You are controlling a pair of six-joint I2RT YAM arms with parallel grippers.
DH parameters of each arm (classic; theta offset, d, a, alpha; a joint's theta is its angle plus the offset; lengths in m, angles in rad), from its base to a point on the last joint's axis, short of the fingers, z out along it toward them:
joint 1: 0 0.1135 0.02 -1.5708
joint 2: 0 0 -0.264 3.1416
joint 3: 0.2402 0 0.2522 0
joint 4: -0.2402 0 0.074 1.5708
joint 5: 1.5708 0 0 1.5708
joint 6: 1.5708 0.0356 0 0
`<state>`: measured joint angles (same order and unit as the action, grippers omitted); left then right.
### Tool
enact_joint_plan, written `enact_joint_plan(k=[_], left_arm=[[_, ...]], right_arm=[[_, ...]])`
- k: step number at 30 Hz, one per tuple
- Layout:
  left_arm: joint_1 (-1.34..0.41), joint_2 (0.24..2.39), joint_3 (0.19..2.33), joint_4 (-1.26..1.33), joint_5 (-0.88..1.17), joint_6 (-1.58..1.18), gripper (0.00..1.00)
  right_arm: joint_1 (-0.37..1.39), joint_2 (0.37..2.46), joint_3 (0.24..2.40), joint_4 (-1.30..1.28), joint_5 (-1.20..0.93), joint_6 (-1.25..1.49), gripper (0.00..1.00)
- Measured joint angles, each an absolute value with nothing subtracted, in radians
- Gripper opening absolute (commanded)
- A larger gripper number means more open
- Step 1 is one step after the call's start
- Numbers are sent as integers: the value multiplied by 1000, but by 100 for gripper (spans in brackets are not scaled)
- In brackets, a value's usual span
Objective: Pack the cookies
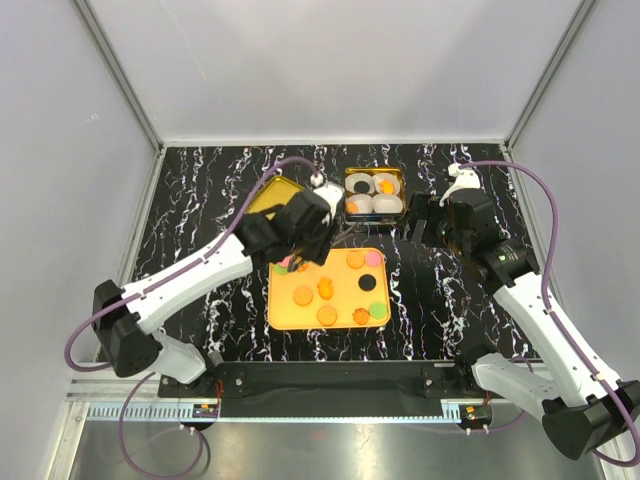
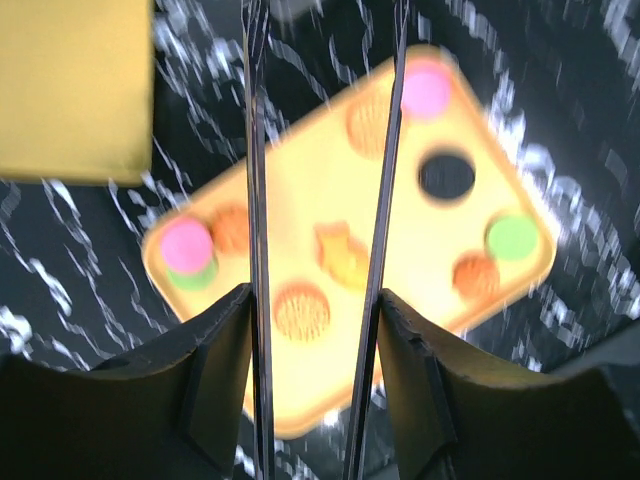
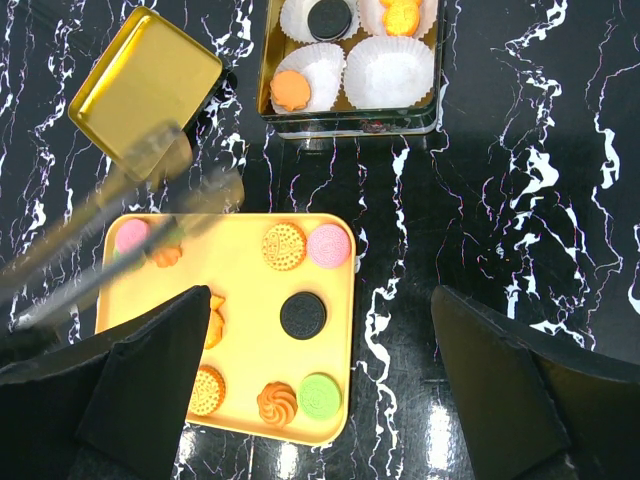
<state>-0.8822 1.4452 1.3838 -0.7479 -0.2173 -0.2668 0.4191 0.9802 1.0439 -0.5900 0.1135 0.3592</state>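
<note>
Several cookies lie on the yellow tray (image 1: 345, 303): a pink one (image 3: 329, 245), a black one (image 3: 303, 315), a green one (image 3: 319, 397) and golden ones (image 3: 284, 246). My left gripper (image 1: 300, 248) hovers over the tray's far left corner, shut on thin metal tongs (image 2: 256, 180) whose blades stand apart with nothing between them. A golden cookie (image 2: 301, 310) shows below the blades. The gold tin (image 3: 350, 118) holds white paper cups; three carry a cookie, such as a black one (image 3: 327, 18). My right gripper (image 3: 320, 292) hangs open and empty right of the tray.
The tin's gold lid (image 1: 270, 197) lies on the black marbled table left of the tin. One paper cup (image 3: 390, 72) in the tin has nothing in it. White walls enclose the table on three sides.
</note>
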Motion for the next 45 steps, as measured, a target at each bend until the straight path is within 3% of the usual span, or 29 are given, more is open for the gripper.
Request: enact_joint_plan(k=[12,45], left_arm=[[-1008,1394,1145,-767,-213,-360,54],[-1026,1589,1198,-701,-225,-344,54]], right_arm=[[419,980,1043,-588,113,360,100],[419,980,1042,-588,113,359,100]])
